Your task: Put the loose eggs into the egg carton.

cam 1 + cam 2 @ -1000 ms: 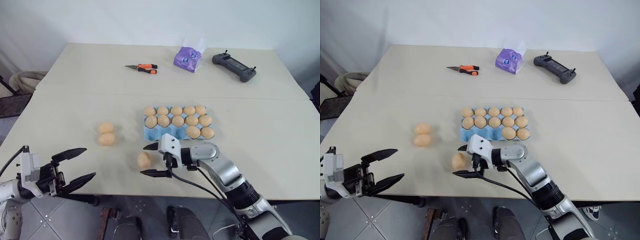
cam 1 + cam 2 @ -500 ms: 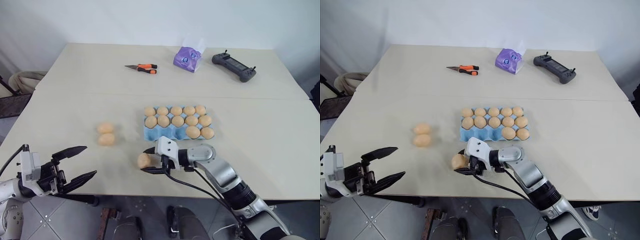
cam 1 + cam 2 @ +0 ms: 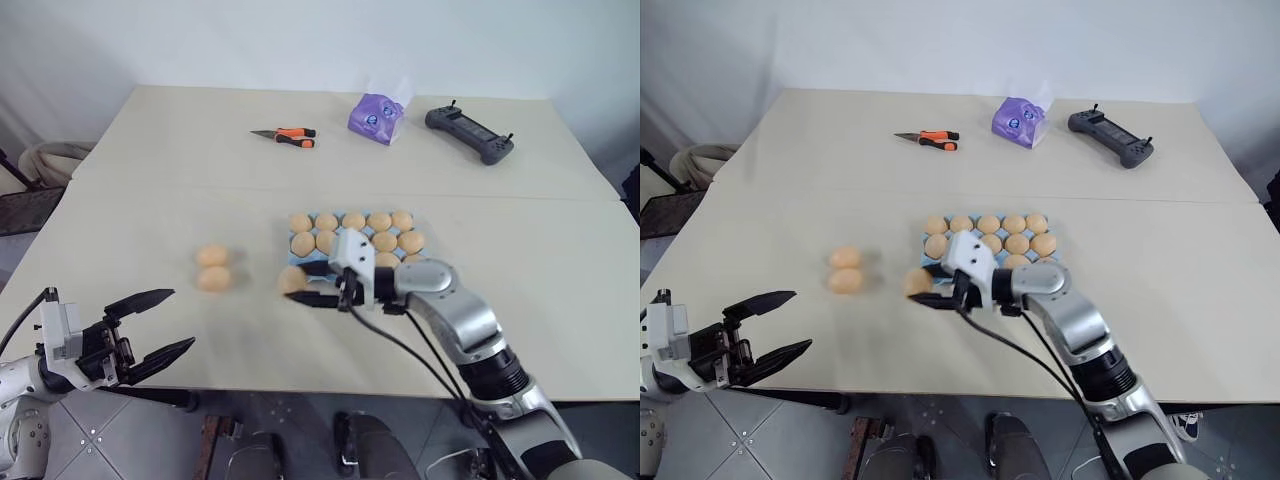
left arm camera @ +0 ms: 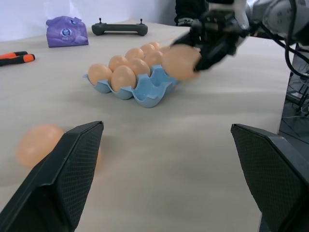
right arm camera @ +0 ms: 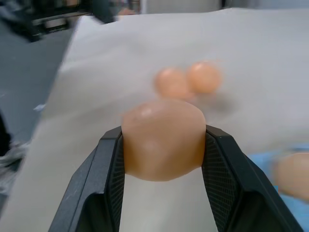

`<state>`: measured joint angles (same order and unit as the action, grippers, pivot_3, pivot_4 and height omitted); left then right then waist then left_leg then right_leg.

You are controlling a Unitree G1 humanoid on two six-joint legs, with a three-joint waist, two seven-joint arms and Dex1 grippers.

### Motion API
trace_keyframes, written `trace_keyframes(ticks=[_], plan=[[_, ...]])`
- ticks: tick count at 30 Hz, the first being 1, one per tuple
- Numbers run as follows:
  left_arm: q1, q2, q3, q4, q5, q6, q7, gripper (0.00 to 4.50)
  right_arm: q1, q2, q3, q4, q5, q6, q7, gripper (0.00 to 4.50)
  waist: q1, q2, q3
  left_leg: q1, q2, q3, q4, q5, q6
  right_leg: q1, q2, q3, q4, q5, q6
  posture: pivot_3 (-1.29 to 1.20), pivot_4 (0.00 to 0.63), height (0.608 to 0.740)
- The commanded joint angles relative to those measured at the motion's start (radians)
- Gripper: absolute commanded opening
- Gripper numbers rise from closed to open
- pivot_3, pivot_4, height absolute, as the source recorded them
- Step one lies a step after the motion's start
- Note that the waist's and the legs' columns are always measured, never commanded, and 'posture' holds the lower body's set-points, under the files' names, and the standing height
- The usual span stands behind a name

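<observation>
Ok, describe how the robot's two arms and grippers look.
The right arm is silver-grey with a black wrist section, a white block behind its gripper and black cables hanging below. Both the right gripper and left gripper have black fingers with mesh-textured pads.

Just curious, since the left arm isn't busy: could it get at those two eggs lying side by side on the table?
Probably yes. The left gripper is open and holds nothing, and only bare table separates it from the two loose eggs. The right gripper, holding an egg, is off to the side.

No readable text, label, brand or number stands on anything here; the purple pack (image 3: 375,116) bears a print too small to make out.
</observation>
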<state>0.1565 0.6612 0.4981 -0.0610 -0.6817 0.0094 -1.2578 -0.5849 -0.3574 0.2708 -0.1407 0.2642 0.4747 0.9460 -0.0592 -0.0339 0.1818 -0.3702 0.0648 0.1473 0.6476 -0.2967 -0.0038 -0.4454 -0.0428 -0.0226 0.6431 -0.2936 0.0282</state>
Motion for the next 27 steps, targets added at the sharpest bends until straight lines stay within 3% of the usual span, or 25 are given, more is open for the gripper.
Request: trace_keyframes(ticks=[1, 13, 27], plan=[[-0.017, -0.009, 0.002, 0.015, 0.000, -0.022, 0.003, 4.50, -0.030, -0.048, -0.051, 0.032, -0.029, -0.022, -0.031, 1.89, 0.000, 0.000, 0.000, 0.000, 0.000, 0.000, 0.000, 0.000, 0.000, 0.000, 0.000, 0.000, 0.000, 0.000, 0.000, 0.00, 0.150, 0.740], [-0.069, -0.023, -0.023, 0.058, 0.014, -0.048, 0.006, 4.50, -0.096, -0.151, -0.111, 0.268, -0.106, -0.166, -0.037, 1.89, -0.006, 0.000, 0.000, 0.000, 0.000, 0.001, 0.000, 0.000, 0.000, 0.000, 0.001, 0.000, 0.001, 0.000, 0.000, 0.00, 0.150, 0.740], [-0.096, -0.021, -0.032, 0.081, 0.019, -0.056, 0.014, 4.50, -0.064, -0.185, -0.107, 0.211, -0.073, -0.123, 0.011, 1.89, -0.001, 0.000, 0.000, 0.000, 0.000, 0.001, 0.000, 0.000, 0.000, 0.000, 0.001, 0.000, 0.001, 0.000, 0.000, 0.00, 0.150, 0.740]])
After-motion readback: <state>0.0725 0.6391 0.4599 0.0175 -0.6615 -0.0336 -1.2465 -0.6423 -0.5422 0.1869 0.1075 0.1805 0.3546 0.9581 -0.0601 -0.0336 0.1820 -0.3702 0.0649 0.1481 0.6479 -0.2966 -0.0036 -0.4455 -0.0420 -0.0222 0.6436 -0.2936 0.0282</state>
